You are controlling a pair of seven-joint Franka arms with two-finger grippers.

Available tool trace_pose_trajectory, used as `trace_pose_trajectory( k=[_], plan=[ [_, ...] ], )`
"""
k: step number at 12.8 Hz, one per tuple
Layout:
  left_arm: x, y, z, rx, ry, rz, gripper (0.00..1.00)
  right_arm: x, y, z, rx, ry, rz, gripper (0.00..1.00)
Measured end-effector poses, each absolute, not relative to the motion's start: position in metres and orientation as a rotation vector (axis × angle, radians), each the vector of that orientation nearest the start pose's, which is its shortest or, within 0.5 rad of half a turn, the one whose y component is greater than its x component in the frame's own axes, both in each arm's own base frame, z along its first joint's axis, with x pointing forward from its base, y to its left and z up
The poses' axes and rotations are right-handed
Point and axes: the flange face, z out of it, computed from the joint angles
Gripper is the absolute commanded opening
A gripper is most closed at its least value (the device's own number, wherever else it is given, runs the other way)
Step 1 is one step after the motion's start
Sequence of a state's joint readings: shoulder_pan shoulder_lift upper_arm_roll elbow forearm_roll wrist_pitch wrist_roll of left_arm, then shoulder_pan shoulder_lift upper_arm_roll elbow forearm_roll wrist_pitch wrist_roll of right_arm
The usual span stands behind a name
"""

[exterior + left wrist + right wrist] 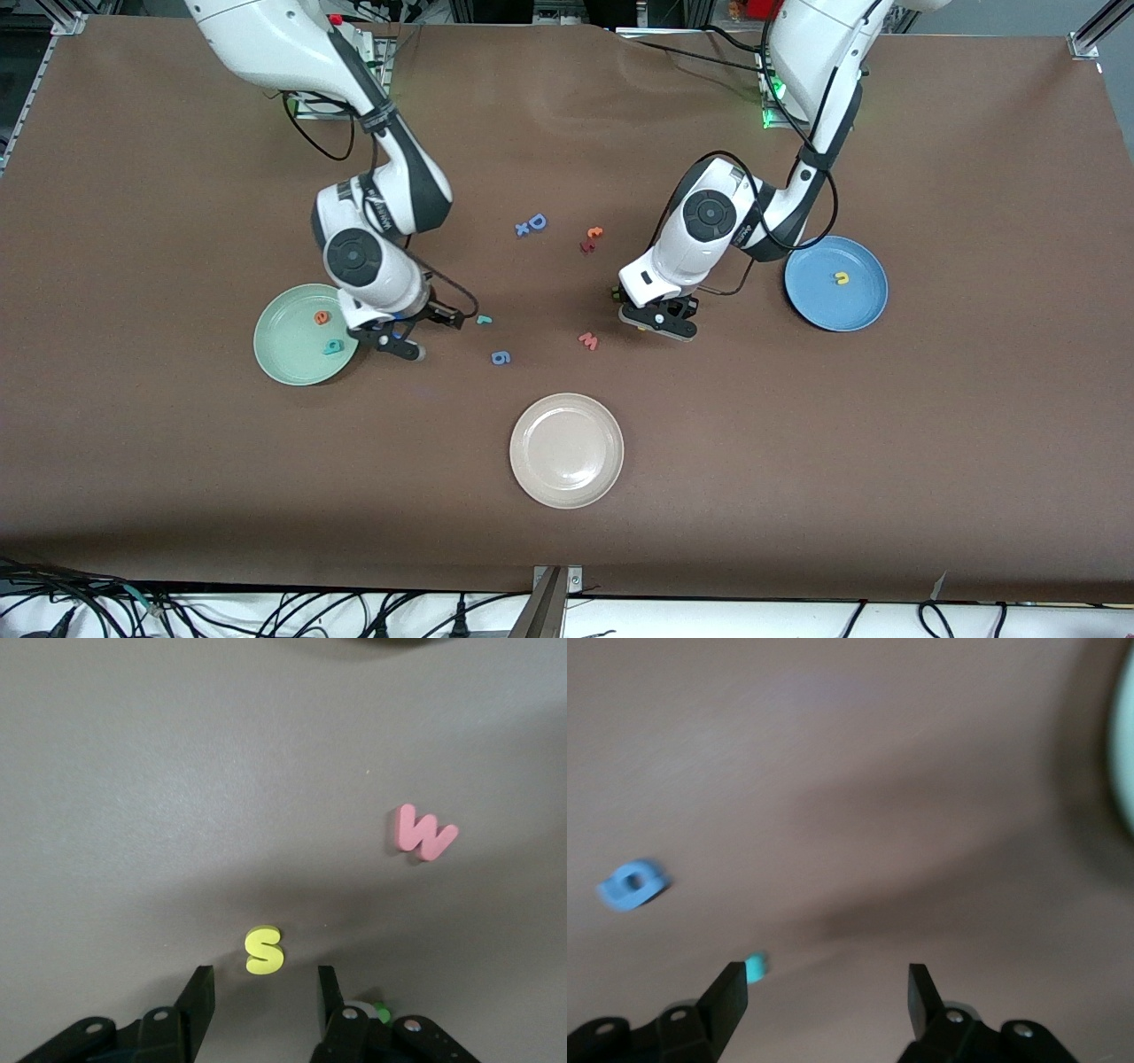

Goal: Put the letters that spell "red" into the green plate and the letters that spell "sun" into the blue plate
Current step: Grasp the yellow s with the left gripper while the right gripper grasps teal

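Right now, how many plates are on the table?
3. The green plate is toward the right arm's end, the blue plate toward the left arm's end, and the beige-white plate sits between them, nearest the front camera. None looks hidden.

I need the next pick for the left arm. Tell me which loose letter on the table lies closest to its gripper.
The yellow s, lying just ahead of the left gripper and its open fingers. The red w lies clearly farther off.

Beige-white plate (566,450) nearest the front cam – farther back a pink-red "w" (589,340) & blue "6" (500,357), then blue "D" (537,221) w/ a small blue "x" (522,229) touching it – brown table (930,443)
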State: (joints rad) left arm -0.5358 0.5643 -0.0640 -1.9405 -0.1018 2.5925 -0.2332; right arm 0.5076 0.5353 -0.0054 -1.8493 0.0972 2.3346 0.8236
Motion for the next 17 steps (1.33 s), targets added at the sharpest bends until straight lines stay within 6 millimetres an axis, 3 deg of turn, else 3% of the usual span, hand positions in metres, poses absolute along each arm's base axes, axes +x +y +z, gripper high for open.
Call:
trace_pose_trajectory(
  k=[2, 3, 13, 16, 17],
  plan=[
    [0.522, -0.352, 0.193, -3.227, 0.438, -0.061, 0.55, 0.547, 0.337, 0.225, -3.035, 0.65, 0.086, 0.8],
    [0.522, -0.352, 0.192, -3.226, 0.437, -0.059, 0.55, 0.545, 0.341, 0.221, -3.029, 0.66, 0.077, 0.77],
    [0.529, -0.344, 0.182, -3.217, 0.414, -0.101, 0.54, 0.543, 0.348, 0.186, -2.994, 0.723, 0.026, 0.7],
    [0.526, -0.352, 0.181, -3.216, 0.435, -0.11, 0.54, 0.54, 0.353, 0.18, -2.981, 0.763, 0.021, 0.49],
    [0.528, -0.352, 0.182, -3.217, 0.435, -0.115, 0.54, 0.538, 0.355, 0.177, -2.982, 0.766, 0.023, 0.49]
  ],
)
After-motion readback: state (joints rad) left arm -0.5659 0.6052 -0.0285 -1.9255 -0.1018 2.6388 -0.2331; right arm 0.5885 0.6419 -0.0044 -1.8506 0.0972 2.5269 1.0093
